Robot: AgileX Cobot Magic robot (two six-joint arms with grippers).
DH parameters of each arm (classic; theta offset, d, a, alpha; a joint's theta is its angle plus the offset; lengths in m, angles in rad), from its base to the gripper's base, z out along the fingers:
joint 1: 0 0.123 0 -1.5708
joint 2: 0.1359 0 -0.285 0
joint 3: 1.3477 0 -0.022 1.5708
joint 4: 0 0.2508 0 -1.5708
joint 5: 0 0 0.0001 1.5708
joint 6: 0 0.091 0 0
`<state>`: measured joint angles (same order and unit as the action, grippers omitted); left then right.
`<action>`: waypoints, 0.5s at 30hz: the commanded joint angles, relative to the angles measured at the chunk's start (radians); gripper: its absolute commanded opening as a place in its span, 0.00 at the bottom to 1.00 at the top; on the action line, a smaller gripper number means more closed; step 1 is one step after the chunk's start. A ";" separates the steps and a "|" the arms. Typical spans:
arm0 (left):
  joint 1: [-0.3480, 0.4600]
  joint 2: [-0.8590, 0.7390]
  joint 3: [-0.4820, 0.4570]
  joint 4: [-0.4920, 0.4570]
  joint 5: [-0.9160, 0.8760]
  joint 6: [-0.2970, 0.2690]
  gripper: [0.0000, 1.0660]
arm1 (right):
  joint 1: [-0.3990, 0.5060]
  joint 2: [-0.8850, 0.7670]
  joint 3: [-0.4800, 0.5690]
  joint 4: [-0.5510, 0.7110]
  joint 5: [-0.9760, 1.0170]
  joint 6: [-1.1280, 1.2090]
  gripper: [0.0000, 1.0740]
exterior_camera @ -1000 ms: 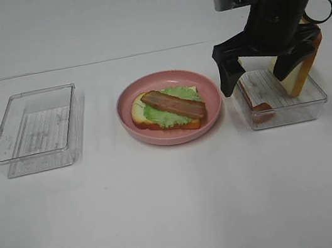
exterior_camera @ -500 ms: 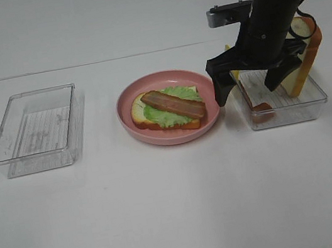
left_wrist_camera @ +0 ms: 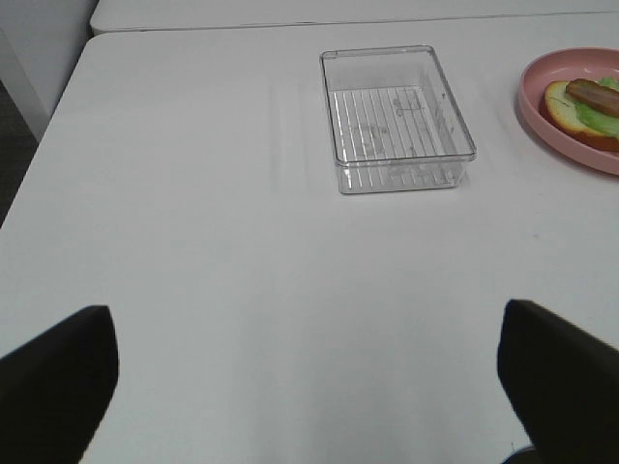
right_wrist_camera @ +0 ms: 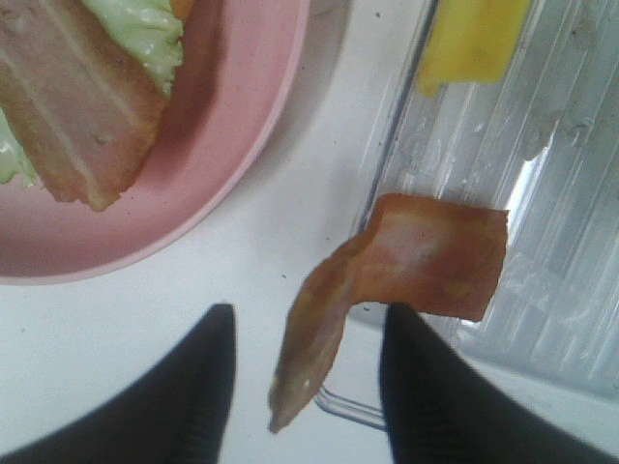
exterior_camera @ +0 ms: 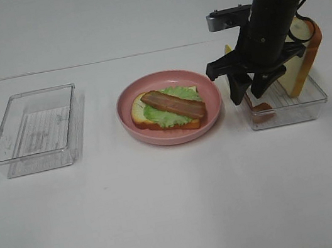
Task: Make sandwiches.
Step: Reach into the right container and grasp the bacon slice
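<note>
An open sandwich (exterior_camera: 166, 108) lies on the round pink plate (exterior_camera: 175, 139): a bread slice, green lettuce and a bacon strip on top. It also shows in the left wrist view (left_wrist_camera: 580, 108) and in the right wrist view (right_wrist_camera: 68, 97). My right gripper (exterior_camera: 247, 92) is half closed and hangs low at the left wall of the right clear tray (exterior_camera: 291, 112). In the right wrist view its fingertips (right_wrist_camera: 198, 387) straddle a loose bacon strip (right_wrist_camera: 406, 261) that drapes over the tray wall. A yellow cheese square (right_wrist_camera: 474, 34) lies in that tray. My left gripper (left_wrist_camera: 309, 387) is open and empty.
An empty clear tray (exterior_camera: 36, 126) stands left of the plate and shows in the left wrist view (left_wrist_camera: 397, 116). A bread slice (exterior_camera: 300, 66) leans upright at the right tray's far right side. The white table (exterior_camera: 168, 213) stretches toward the front.
My right gripper has moved left and down to the tray's left wall, and its fingers have drawn closer together around the loose bacon strip. The plate and trays have not moved.
</note>
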<state>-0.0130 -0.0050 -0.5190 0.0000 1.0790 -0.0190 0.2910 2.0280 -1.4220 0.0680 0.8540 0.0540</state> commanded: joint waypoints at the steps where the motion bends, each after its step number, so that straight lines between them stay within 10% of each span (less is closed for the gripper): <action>1: 0.002 -0.014 0.003 -0.007 -0.004 -0.004 0.94 | 0.001 0.004 -0.004 0.000 0.003 0.000 0.09; 15: 0.002 -0.014 0.003 -0.007 -0.004 -0.004 0.94 | 0.001 -0.003 -0.033 -0.061 0.088 -0.003 0.00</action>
<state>-0.0130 -0.0050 -0.5190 0.0000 1.0790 -0.0190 0.2910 2.0280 -1.4330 0.0340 0.8940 0.0530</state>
